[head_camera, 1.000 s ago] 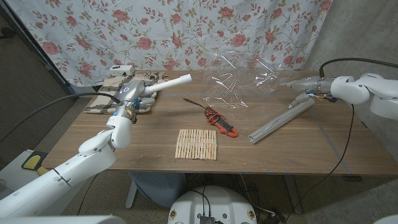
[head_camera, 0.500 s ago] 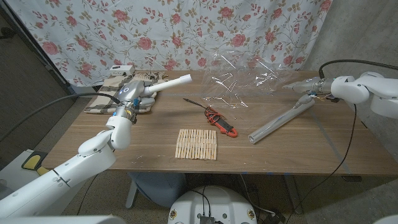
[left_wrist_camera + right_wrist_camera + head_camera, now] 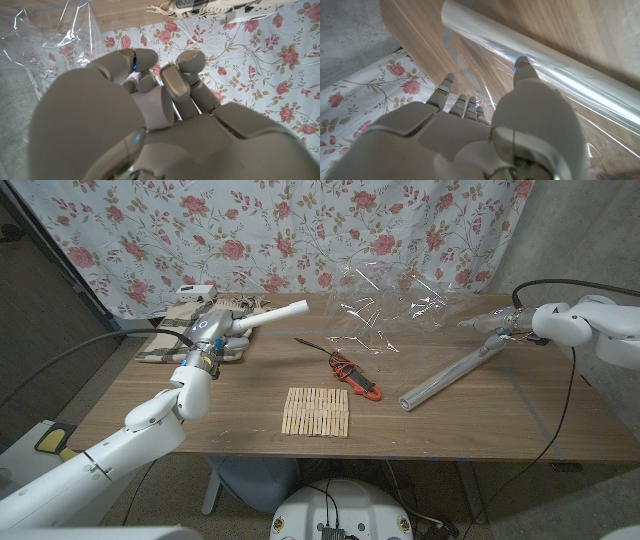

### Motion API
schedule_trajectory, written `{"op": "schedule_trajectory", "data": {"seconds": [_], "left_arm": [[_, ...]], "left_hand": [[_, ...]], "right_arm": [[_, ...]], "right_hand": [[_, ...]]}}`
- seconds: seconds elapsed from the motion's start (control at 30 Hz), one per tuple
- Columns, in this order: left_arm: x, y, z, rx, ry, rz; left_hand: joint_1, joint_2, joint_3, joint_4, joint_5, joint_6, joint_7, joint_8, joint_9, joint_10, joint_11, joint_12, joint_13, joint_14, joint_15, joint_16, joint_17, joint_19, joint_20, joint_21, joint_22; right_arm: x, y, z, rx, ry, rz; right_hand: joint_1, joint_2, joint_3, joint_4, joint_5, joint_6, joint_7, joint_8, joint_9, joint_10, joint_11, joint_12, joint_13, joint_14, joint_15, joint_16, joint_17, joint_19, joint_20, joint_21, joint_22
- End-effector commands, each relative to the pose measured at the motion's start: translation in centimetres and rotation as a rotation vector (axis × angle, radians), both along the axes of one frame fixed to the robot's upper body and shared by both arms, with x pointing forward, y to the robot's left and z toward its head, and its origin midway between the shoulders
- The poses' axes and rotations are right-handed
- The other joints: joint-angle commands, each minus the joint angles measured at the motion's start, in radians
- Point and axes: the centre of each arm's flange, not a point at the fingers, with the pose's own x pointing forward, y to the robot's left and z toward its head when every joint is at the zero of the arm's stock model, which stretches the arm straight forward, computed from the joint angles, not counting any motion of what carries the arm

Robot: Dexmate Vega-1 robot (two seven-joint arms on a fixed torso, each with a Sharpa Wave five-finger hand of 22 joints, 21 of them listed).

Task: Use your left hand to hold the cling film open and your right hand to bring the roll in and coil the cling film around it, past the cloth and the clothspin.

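Cling film (image 3: 385, 308) sheet hanging crumpled over the table's (image 3: 480, 430) far middle, roll (image 3: 452, 376) lying diagonal, right hand (image 3: 500, 325) open just above its far end, not gripping, left hand (image 3: 212, 332) clutching a white tube (image 3: 280, 315) near the cloth (image 3: 165, 340)

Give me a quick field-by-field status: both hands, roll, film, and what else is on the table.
left hand: raised over the cloth, gripping a white tube
right hand: at the upper end of the roll, thumb over it, fingers reaching past it towards the film; not grasping
roll: lying diagonally on the table
cling film: crumpled, standing loose near the table's far edge
clothespins: a flat row near the front
red meter: mid-table, with leads
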Motion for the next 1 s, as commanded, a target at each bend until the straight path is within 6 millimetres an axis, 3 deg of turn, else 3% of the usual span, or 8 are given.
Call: {"op": "schedule_trajectory", "data": {"seconds": [0.03,0.3,0.4,0.53,0.7,0.83,1.0], "left_arm": [[-0.1,-0.1,-0.1,0.007,0.002,0.002],[0.0,-0.1,-0.1,0.014,0.014,-0.001],[-0.1,-0.1,-0.2,0.008,0.016,-0.003],[0.0,-0.2,-0.3,0.01,0.023,-0.006],[0.0,-0.2,-0.4,0.005,0.022,-0.004],[-0.1,-0.2,-0.4,0.004,0.021,-0.005],[-0.1,-0.2,-0.5,0.002,0.022,-0.005]], "left_hand": [[-0.006,-0.001,0.006,-0.001,0.008,0.004,0.0,0.254,0.092,0.059,-0.003,0.204,0.12,-0.002,0.002,0.006,0.001,0.001,-0.002,0.003,0.005],[-0.005,0.0,0.005,0.0,0.008,0.004,0.0,0.253,0.092,0.059,-0.003,0.204,0.12,-0.001,0.001,0.005,0.0,0.003,-0.002,0.004,0.006],[-0.005,0.001,0.005,0.0,0.008,0.004,0.0,0.254,0.092,0.059,-0.003,0.204,0.12,0.0,0.001,0.005,0.0,0.002,-0.001,0.001,0.005],[-0.006,0.0,0.006,0.0,0.009,0.004,-0.001,0.254,0.092,0.06,-0.003,0.205,0.12,0.0,0.002,0.005,0.0,0.003,-0.002,0.004,0.009],[-0.007,0.0,0.006,0.0,0.01,0.004,0.0,0.253,0.092,0.06,-0.003,0.204,0.12,0.0,0.002,0.006,0.001,0.002,-0.002,0.0,0.004],[-0.006,0.0,0.006,-0.001,0.009,0.004,-0.001,0.254,0.092,0.06,-0.003,0.204,0.12,-0.001,0.001,0.006,0.001,0.004,-0.002,0.0,0.003],[-0.006,0.0,0.005,-0.001,0.009,0.005,-0.001,0.253,0.092,0.06,-0.003,0.204,0.12,-0.001,0.001,0.006,0.001,0.002,-0.002,0.001,0.004]], "right_arm": [[0.8,-0.2,-0.6,-0.028,0.012,-0.018],[1.3,-0.3,-0.9,-0.044,0.034,-0.028],[1.4,-0.3,-0.9,-0.054,0.044,-0.036],[1.5,-0.5,-0.9,-0.062,0.05,-0.051],[1.6,-0.7,-1.0,-0.069,0.049,-0.06],[1.8,-0.7,-1.1,-0.074,0.044,-0.062],[2.1,-0.7,-1.3,-0.078,0.052,-0.055]], "right_hand": [[0.03,0.003,0.021,-0.003,0.015,-0.017,-0.001,0.001,0.004,0.0,-0.013,0.003,0.003,0.004,-0.007,0.005,0.004,0.007,-0.008,0.005,0.001],[0.05,0.001,0.038,-0.001,0.028,-0.016,0.004,0.0,0.004,0.007,-0.019,0.008,0.005,0.004,-0.01,0.005,0.006,0.001,-0.01,0.003,0.001],[0.055,-0.01,0.044,0.003,0.033,0.022,-0.009,0.013,0.005,0.013,-0.028,0.011,0.006,0.004,-0.012,0.005,0.007,0.0,-0.011,0.003,0.001],[0.058,-0.022,0.053,0.008,0.037,0.052,-0.021,0.022,0.005,0.029,-0.046,0.02,0.007,0.021,-0.031,0.012,0.01,0.016,-0.036,0.009,0.002],[0.06,-0.024,0.059,0.01,0.04,0.061,-0.022,0.023,0.005,0.04,-0.047,0.025,0.008,0.024,-0.031,0.013,0.012,0.022,-0.056,0.011,0.003],[0.061,-0.028,0.069,0.014,0.044,0.074,-0.025,0.024,0.005,0.063,-0.054,0.037,0.011,0.054,-0.036,0.024,0.017,0.053,-0.088,0.022,0.006],[0.059,-0.031,0.074,0.016,0.046,0.082,-0.025,0.024,0.005,0.08,-0.057,0.047,0.014,0.067,-0.043,0.028,0.021,0.071,-0.097,0.026,0.006]]}}
